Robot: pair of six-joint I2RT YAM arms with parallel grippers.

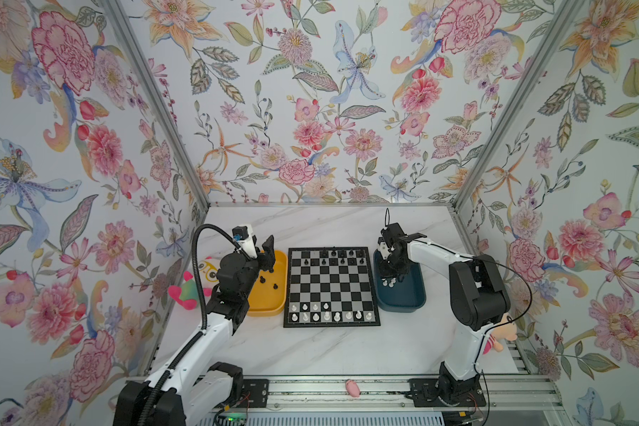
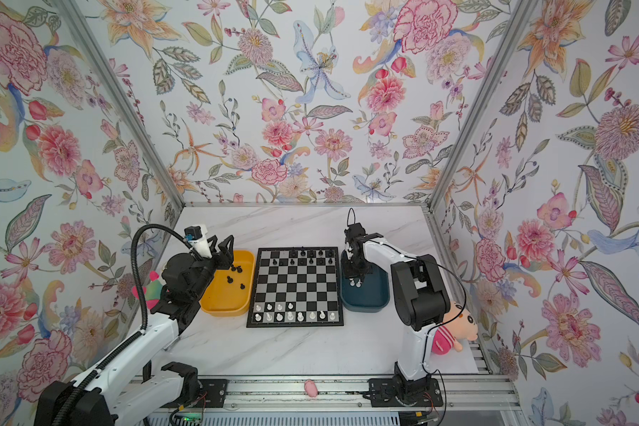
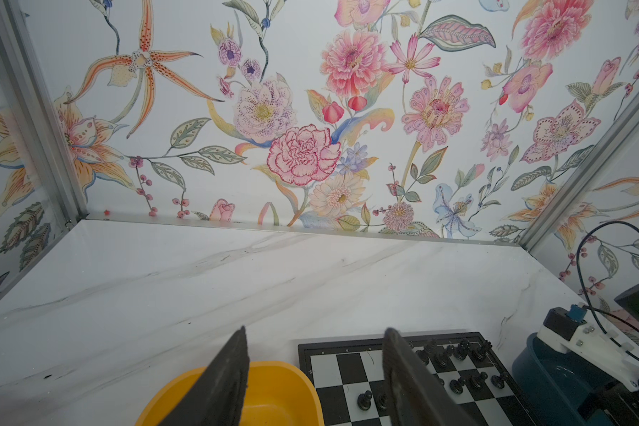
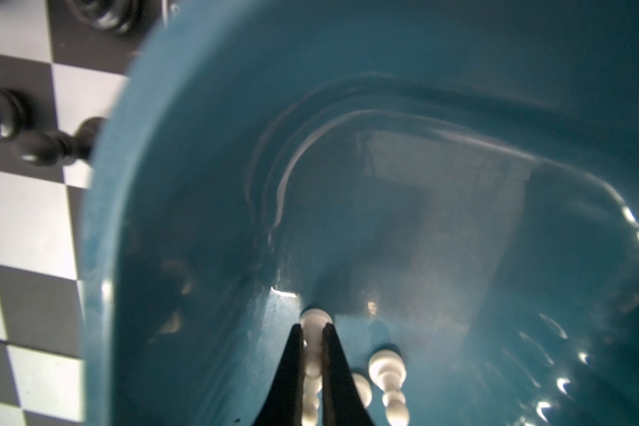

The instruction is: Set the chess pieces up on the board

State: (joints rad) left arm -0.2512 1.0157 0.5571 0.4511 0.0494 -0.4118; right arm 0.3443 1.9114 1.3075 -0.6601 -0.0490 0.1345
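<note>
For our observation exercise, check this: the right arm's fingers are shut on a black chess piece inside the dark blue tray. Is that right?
Wrong colour: the right wrist view shows the right arm's fingers shut on a white chess piece, not a black one, inside the dark blue tray.

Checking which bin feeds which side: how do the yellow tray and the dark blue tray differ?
The yellow tray lies left of the board and holds black pieces; the dark blue tray lies right of it and holds white pieces. Over the yellow tray the left gripper hangs open and empty; inside the dark blue tray the right gripper is shut on a white piece. Both are shallow rounded tubs.
</note>
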